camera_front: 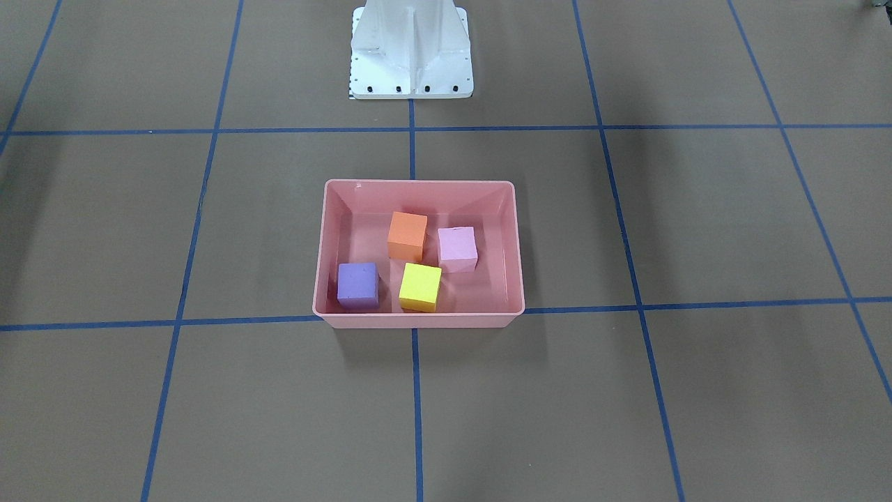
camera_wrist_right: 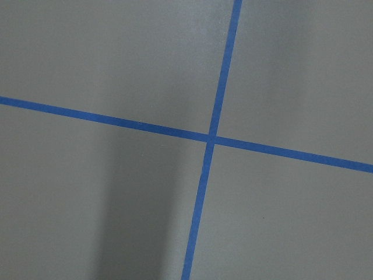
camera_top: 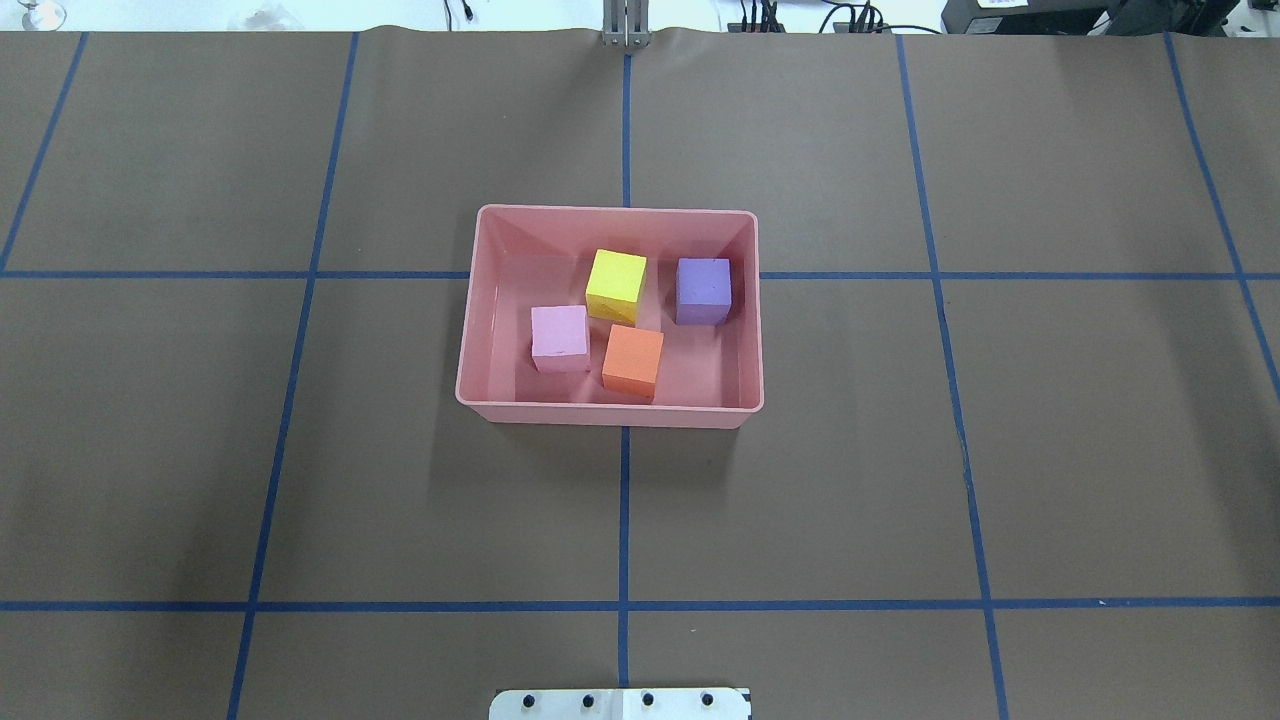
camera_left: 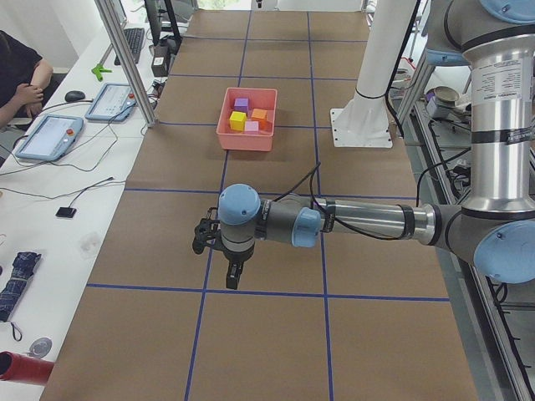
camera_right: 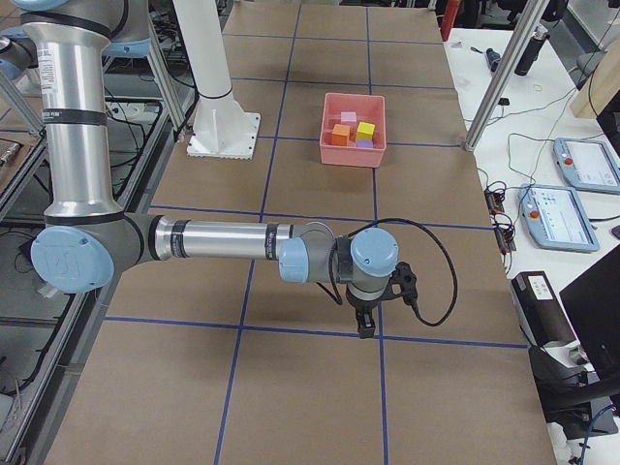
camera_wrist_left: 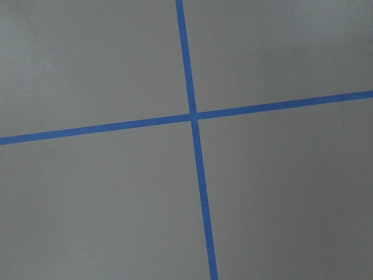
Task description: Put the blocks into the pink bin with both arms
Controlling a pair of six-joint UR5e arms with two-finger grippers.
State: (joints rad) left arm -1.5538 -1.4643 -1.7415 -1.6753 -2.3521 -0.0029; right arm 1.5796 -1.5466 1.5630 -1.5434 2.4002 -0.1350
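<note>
The pink bin [camera_top: 485, 405] stands at the middle of the table and holds all four blocks: orange [camera_top: 633, 360], yellow [camera_top: 615, 284], purple [camera_top: 703, 290] and light pink [camera_top: 559, 338]. They also show in the front-facing view: bin [camera_front: 327, 317], orange [camera_front: 407, 236], yellow [camera_front: 420, 286], purple [camera_front: 357, 284], light pink [camera_front: 457, 249]. The left gripper [camera_left: 232, 278] hangs above the table far from the bin, seen only in the exterior left view. The right gripper [camera_right: 366, 325] is likewise far from the bin, seen only in the exterior right view. I cannot tell whether either is open or shut.
The white base pedestal [camera_front: 411, 49] stands behind the bin. Blue tape lines [camera_top: 624, 520] cross the brown table cover. A side bench with tablets [camera_left: 50, 136] and cables runs along the table; a person [camera_left: 17, 75] sits there. Both wrist views show only tape crossings.
</note>
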